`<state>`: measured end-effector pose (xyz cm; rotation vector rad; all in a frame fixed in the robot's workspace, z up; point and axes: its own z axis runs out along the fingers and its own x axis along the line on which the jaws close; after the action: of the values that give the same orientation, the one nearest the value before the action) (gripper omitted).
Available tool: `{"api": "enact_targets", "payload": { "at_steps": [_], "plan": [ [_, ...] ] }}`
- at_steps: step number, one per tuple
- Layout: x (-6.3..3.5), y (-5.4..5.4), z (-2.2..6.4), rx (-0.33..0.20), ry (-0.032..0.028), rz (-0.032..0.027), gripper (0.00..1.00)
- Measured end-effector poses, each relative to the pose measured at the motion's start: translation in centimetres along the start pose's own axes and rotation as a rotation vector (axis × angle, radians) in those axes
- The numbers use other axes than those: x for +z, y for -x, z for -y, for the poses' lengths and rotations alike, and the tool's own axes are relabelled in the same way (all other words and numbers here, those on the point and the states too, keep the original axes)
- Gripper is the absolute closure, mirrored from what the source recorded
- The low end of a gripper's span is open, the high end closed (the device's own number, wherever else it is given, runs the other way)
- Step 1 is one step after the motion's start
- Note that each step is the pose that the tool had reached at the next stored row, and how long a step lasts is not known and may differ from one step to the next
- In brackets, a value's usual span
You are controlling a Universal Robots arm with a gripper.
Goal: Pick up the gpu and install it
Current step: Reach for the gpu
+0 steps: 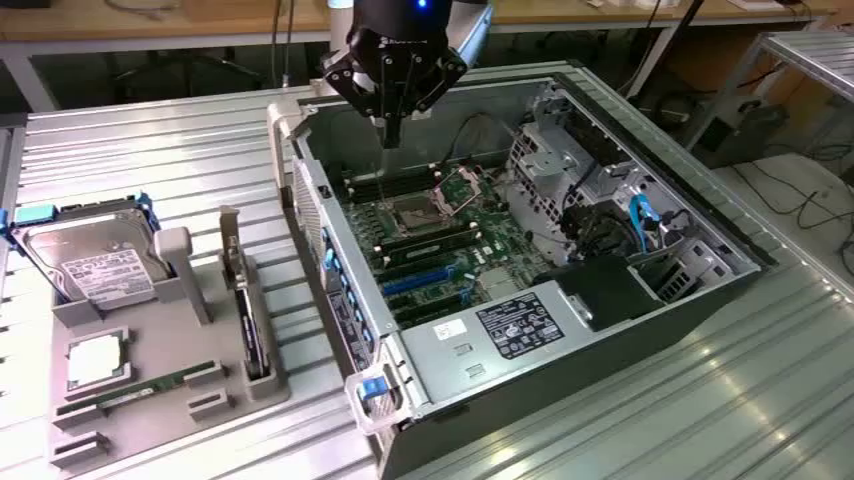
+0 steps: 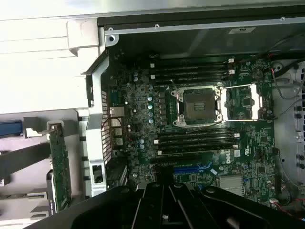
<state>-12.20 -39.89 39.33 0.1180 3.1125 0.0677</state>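
Here's the black robot hand [image 1: 390,138], poised over the far end of the open grey computer case [image 1: 667,300], which lies on its side on the ribbed metal desk [image 1: 160,160]. Its fingers are pressed together, pointing straight down, and there's nothing between them.

The gpu, a thin green card with a silver bracket at one end [image 1: 251,335], stands on edge in a slot of the grey moulded holder [image 1: 160,390]. That holder sits beside the case, toward the exterior view's left, well apart from the hand. The wrist view catches the card edge-on, upright in its slot just outside the case wall.

Inside the case, the green motherboard [image 2: 190,119] lies exposed, and the blue expansion slots [image 1: 416,282] look empty, with no card seated there.

So, by my reading, this is the very start. The card is neither picked up nor installed. The whole job is left to do: grasping it, carrying it over and seating it.
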Motion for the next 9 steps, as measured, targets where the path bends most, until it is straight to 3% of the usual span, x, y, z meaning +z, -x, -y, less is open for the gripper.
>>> {"api": "enact_targets", "payload": {
  "at_steps": [9],
  "plan": [
    [0.00,0.00,0.00,0.000,0.0000,0.0000,0.89]
  ]
}}
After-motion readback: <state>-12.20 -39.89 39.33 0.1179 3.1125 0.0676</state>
